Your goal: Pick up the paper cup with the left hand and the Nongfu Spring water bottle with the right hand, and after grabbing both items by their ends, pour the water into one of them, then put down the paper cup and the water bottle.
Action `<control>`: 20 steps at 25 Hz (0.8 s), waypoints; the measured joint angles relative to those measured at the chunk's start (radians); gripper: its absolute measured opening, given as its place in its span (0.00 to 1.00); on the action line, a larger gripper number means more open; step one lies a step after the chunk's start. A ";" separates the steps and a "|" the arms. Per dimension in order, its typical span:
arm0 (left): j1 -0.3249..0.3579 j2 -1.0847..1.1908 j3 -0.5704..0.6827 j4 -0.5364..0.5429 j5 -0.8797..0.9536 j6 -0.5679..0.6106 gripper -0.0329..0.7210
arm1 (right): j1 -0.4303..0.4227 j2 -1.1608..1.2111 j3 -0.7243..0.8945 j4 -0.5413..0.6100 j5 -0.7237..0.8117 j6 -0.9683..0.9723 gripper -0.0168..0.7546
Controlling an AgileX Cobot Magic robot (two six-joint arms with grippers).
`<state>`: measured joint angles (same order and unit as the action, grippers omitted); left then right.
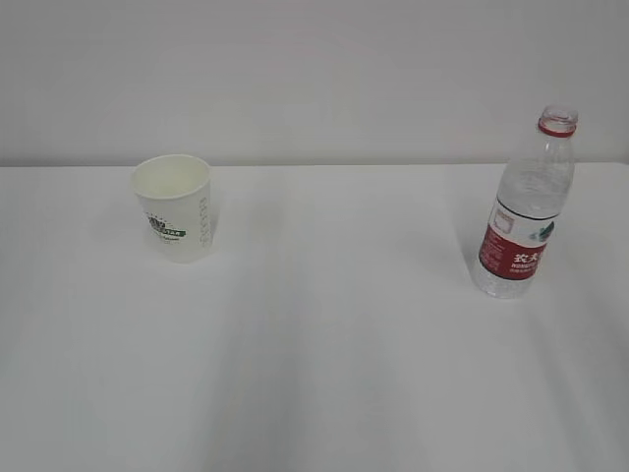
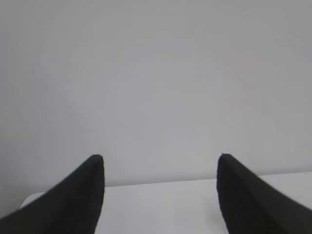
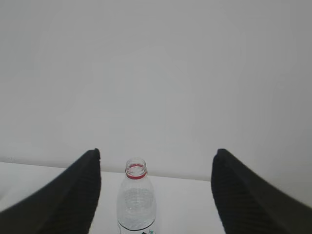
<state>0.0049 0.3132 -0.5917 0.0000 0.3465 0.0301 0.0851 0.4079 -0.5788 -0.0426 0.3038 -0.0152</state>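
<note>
Left hand (image 2: 161,168) shows only as two dark fingertips rising from the bottom edge of its wrist view, spread wide apart with nothing between them; its body is cut off below the frame. Ahead of it lie only a strip of white table (image 2: 161,204) and a blank wall, and the paper cup is not visible from there. In the exterior view neither arm appears; the paper cup (image 1: 175,206) stands upright on the table's left side, its inside too pale to tell whether it holds anything. Well to its right stands the Nongfu Spring water bottle (image 1: 526,206), uncapped, upright, red label facing the camera. Right hand (image 3: 156,163) likewise shows just two fingertips, set wide and gripping nothing; the bottle's neck and shoulders rise ahead of it, between the fingers and nearer the left one, its lower half cut off by the frame edge.
</note>
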 joint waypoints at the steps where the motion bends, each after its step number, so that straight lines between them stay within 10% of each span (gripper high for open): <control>1: 0.000 0.015 0.000 0.000 -0.010 0.000 0.74 | 0.000 0.014 0.002 0.000 -0.009 0.000 0.72; 20: 0.000 0.286 0.000 0.000 -0.059 0.000 0.74 | 0.000 0.243 0.002 0.010 -0.033 -0.001 0.72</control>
<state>0.0049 0.5990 -0.5917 0.0000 0.2871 0.0301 0.0851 0.6509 -0.5770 -0.0325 0.2705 -0.0158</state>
